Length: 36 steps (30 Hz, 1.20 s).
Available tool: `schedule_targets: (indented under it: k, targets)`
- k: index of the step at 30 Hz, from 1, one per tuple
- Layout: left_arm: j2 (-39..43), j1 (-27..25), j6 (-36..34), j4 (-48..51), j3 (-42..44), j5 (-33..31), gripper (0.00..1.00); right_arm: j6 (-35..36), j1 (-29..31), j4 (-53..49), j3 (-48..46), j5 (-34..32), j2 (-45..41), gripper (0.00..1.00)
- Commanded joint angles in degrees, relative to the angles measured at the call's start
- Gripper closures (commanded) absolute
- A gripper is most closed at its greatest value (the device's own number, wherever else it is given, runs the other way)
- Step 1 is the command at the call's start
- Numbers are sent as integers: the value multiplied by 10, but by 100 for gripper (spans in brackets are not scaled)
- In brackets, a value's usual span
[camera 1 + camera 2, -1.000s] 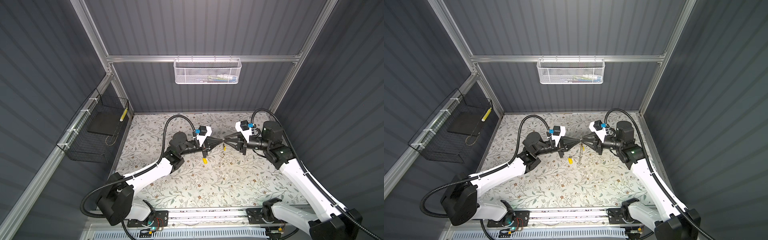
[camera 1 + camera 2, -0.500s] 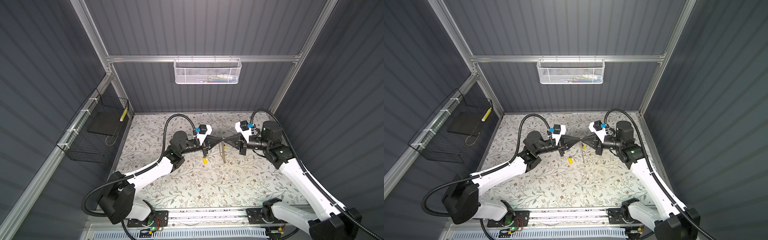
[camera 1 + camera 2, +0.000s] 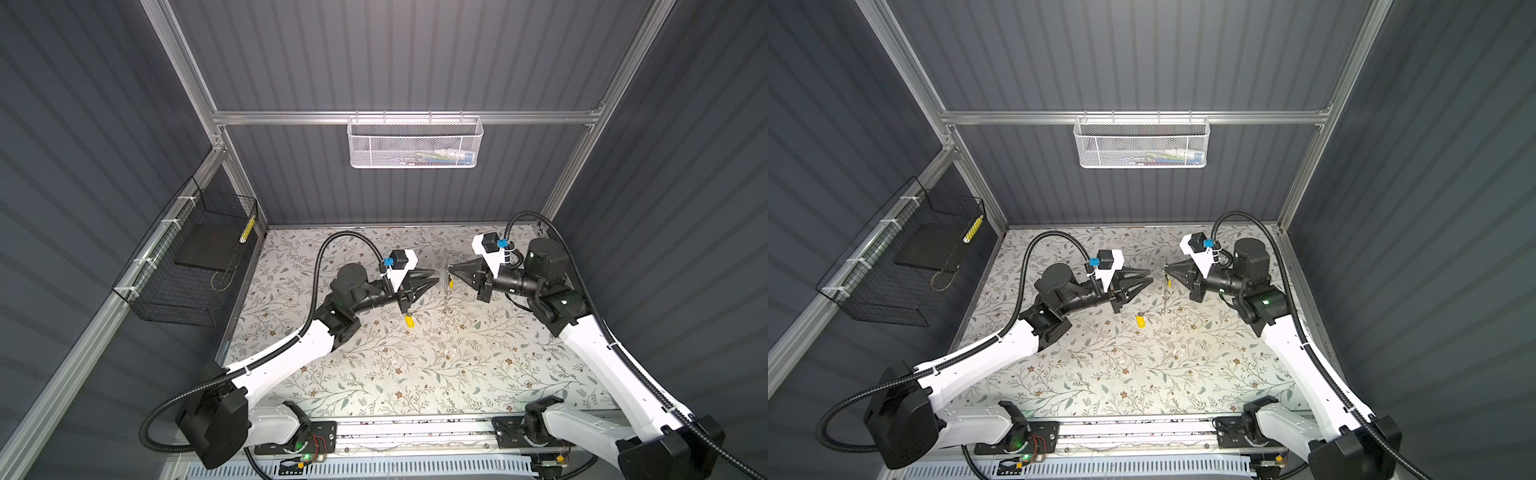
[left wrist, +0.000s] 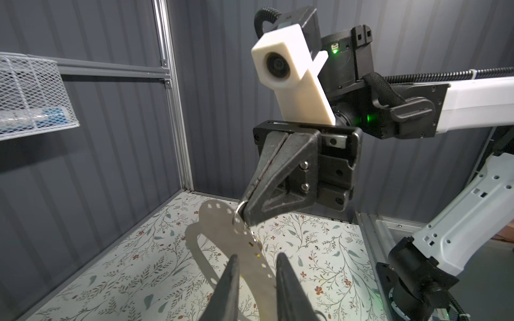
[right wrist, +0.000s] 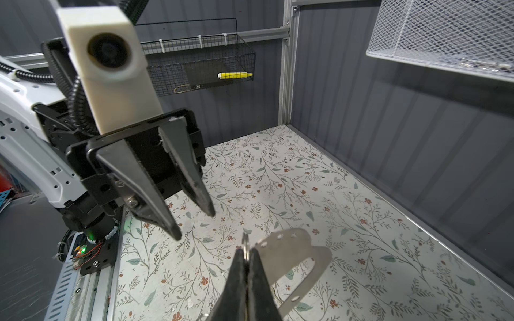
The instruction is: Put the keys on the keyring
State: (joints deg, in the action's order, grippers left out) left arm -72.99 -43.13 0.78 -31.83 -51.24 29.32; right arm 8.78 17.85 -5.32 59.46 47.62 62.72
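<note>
My left tool (image 3: 436,277) hovers above the floral tabletop (image 3: 374,374) with its jaws parted and nothing between them. Its tips point across at the hanging keyring and do not touch it. Below that tool, a little nearer me, one yellow key (image 3: 410,321) lies flat on the tabletop, clear of both arms.

Right of it the keyring (image 4: 214,219) hangs in the air between the two tools, edge-on in both top views. A yellow fleck (image 3: 1169,284) shows against it, too small for me to tell what it is.

My right tool (image 3: 450,273) is clamped shut at the top of the keyring, on a small silvery ring (image 5: 245,243) threaded through its perforated edge.
</note>
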Motion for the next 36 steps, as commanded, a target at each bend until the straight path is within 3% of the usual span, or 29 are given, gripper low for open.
schedule_targets:
  k: [1,12,25,36]
  targets:
    - [18,-1,-48,59,16,-37,76,-21,1,31,26,-25,8,100]
    - [14,-27,-122,86,52,-68,73,-45,0,44,62,-67,42,100]
    - [-3,-68,-169,43,55,-162,68,-52,0,45,73,-75,50,100]
    - [-37,-73,-187,29,31,-134,62,-54,1,46,74,-69,54,100]
